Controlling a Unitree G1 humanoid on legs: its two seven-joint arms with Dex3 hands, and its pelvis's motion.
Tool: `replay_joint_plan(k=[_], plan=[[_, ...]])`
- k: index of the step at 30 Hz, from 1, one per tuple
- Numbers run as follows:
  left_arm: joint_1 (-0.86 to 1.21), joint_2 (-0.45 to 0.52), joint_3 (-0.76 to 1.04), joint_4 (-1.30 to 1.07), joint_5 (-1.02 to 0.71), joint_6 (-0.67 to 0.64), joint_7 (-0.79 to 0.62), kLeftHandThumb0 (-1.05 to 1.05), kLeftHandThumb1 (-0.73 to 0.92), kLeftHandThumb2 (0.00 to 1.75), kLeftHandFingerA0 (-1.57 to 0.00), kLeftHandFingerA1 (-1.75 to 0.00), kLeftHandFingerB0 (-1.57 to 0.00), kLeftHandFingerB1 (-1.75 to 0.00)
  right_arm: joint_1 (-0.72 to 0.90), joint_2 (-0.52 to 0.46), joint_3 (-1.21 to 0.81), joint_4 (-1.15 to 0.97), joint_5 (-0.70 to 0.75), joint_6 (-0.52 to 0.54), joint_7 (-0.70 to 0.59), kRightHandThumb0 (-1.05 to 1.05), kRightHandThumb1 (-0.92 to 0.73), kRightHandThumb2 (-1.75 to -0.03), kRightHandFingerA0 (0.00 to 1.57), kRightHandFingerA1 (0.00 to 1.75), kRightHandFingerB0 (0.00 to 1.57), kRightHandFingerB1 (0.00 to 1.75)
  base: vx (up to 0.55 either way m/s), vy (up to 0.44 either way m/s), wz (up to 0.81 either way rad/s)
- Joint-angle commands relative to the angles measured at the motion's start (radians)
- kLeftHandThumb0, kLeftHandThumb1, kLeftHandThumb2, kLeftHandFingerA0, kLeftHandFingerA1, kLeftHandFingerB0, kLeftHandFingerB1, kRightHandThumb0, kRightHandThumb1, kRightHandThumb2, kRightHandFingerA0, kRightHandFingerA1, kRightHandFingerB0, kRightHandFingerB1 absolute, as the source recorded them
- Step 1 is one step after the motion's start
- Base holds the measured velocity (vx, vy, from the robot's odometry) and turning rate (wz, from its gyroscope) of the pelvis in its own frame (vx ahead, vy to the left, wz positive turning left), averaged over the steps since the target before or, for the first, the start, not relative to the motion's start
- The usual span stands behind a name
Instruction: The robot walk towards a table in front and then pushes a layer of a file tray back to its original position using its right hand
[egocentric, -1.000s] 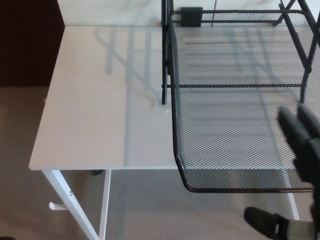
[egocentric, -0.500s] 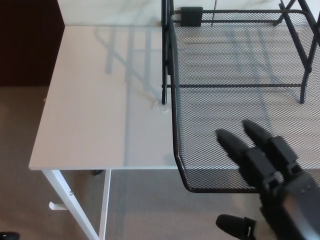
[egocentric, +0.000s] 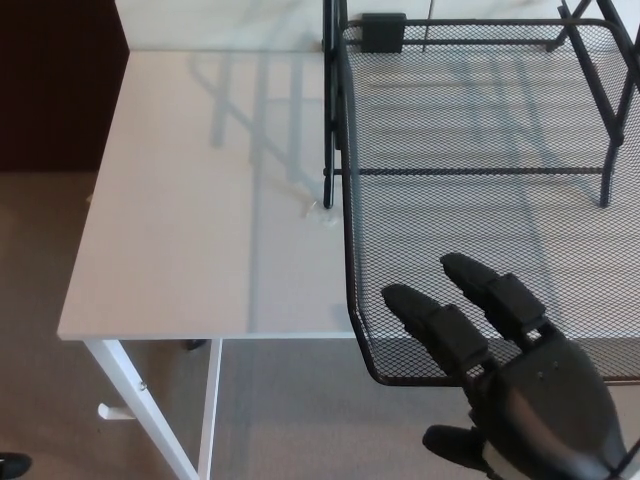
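File tray (egocentric: 470, 190), a black wire-mesh one, stands on the right part of the white table (egocentric: 200, 220), and its pulled-out mesh layer (egocentric: 450, 250) juts toward the camera so that its front rim overhangs the table's near edge. Black upright frame bars (egocentric: 330, 100) rise at the layer's left side, with a small dark clip (egocentric: 382, 32) on the far rim. Right hand (egocentric: 500, 370) comes in from the lower right, spread and holding nothing: two thick fingers (egocentric: 440, 325) stretch over the front rim and above the mesh floor, while the thumb (egocentric: 450, 445) sits below the rim, apart from them. Whether the fingers touch the mesh cannot be told. Beige carpet (egocentric: 40, 400) lies beneath the table's white leg (egocentric: 140, 410).
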Motion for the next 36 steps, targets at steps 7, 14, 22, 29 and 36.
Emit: replay_joint_plan(k=[7, 14, 22, 29, 36], plan=[[-0.003, 0.031, -0.016, -0.011, 0.035, 0.001, -0.010, -0.35, 0.48, 0.55, -0.79, -0.44, -0.55, -0.38, -0.075, -0.057, 0.082, 0.047, -0.080, 0.140, -0.116, -0.60, -0.38, -0.69, 0.05, 0.31, 0.10, 0.40, 0.00, 0.000, 0.00], [-0.009, 0.033, -0.020, -0.013, 0.037, -0.007, -0.009, -0.34, 0.47, 0.55, -0.81, -0.44, -0.56, -0.39, -0.137, -0.070, 0.126, 0.070, -0.080, 0.195, -0.120, -0.60, -0.38, -0.69, 0.05, 0.29, 0.08, 0.40, 0.00, 0.000, 0.00], [-0.006, 0.033, -0.019, -0.025, 0.043, -0.003, -0.010, -0.33, 0.46, 0.54, -0.81, -0.44, -0.56, -0.38, -0.187, -0.085, 0.153, 0.090, -0.073, 0.240, -0.118, -0.59, -0.37, -0.70, 0.06, 0.27, 0.10, 0.40, 0.00, 0.000, 0.00], [-0.005, 0.034, -0.022, -0.034, 0.051, -0.006, -0.012, -0.35, 0.47, 0.55, -0.78, -0.44, -0.56, -0.38, -0.254, -0.093, 0.166, 0.142, -0.072, 0.290, -0.108, -0.48, -0.31, -0.77, 0.00, 0.35, 0.09, 0.46, 0.00, 0.000, 0.00], [-0.015, 0.034, -0.020, -0.045, 0.054, -0.006, -0.013, -0.36, 0.48, 0.55, -0.79, -0.44, -0.56, -0.38, -0.345, -0.098, 0.174, 0.218, -0.037, 0.310, -0.104, -0.54, -0.44, -0.54, 0.08, 0.24, 0.14, 0.30, 0.00, 0.000, 0.00]])
